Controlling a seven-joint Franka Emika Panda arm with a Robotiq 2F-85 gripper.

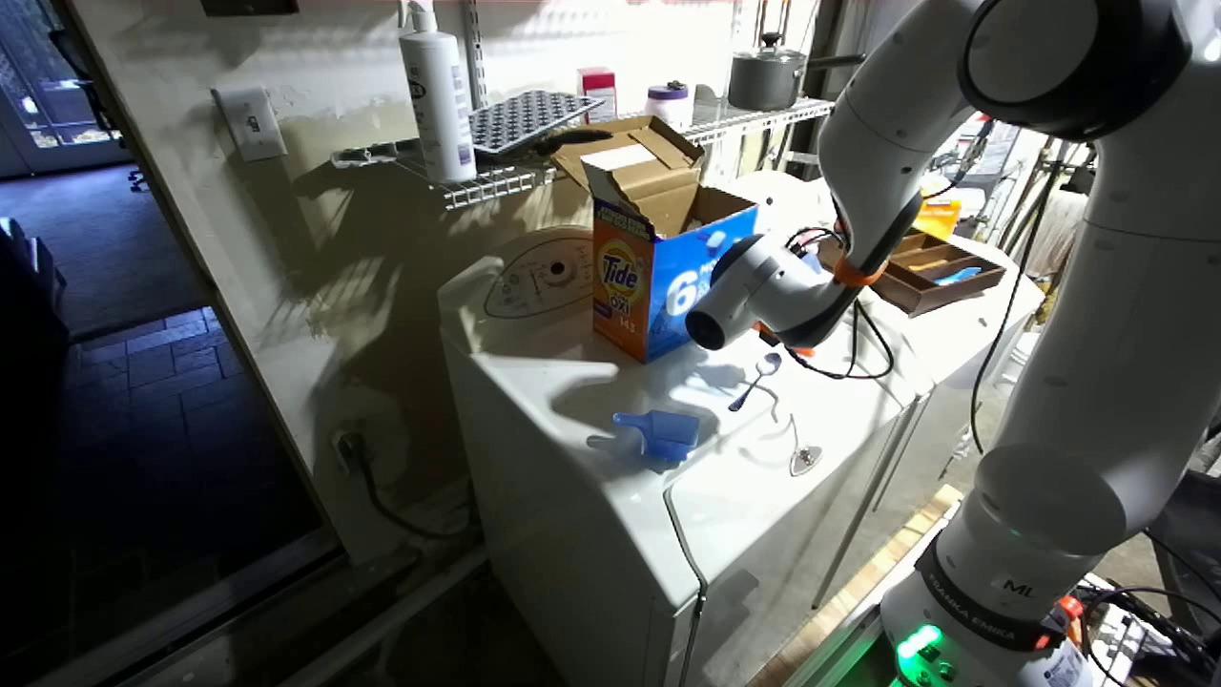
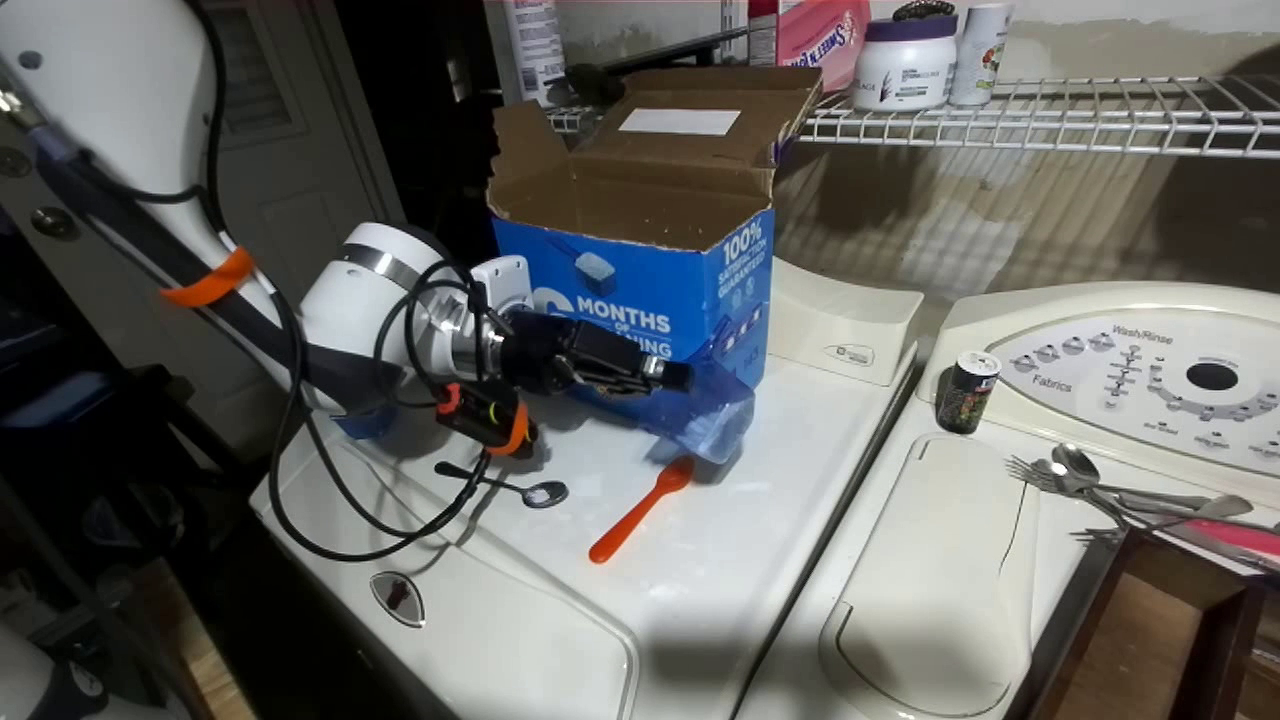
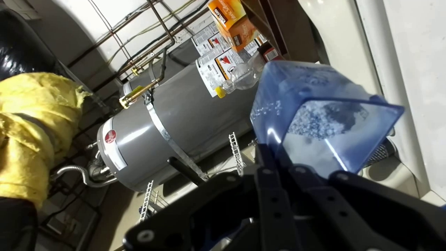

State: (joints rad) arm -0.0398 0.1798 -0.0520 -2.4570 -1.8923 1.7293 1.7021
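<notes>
My gripper [image 3: 275, 153] is shut on the handle end of a translucent blue scoop [image 3: 313, 83]. Whitish granules show inside the scoop in the wrist view. In an exterior view the gripper [image 2: 678, 375] points to the right, and the held scoop [image 2: 715, 415] is tilted in front of a blue and orange Tide box [image 2: 640, 310]. The box stands on the white machine with its top flaps open; it also shows in an exterior view [image 1: 625, 277]. Another blue scoop [image 1: 672, 434] lies on the machine near its corner. The arm hides the gripper in that exterior view.
A dark-handled spoon [image 2: 545, 494] and an orange spoon [image 2: 640, 510] lie on the machine top [image 2: 720, 560]. A small dark can [image 2: 968, 392], several forks and spoons [image 2: 1080, 475] and a brown wooden tray [image 2: 1150, 590] are on the neighbouring machine. A wire shelf [image 2: 1100, 125] runs above.
</notes>
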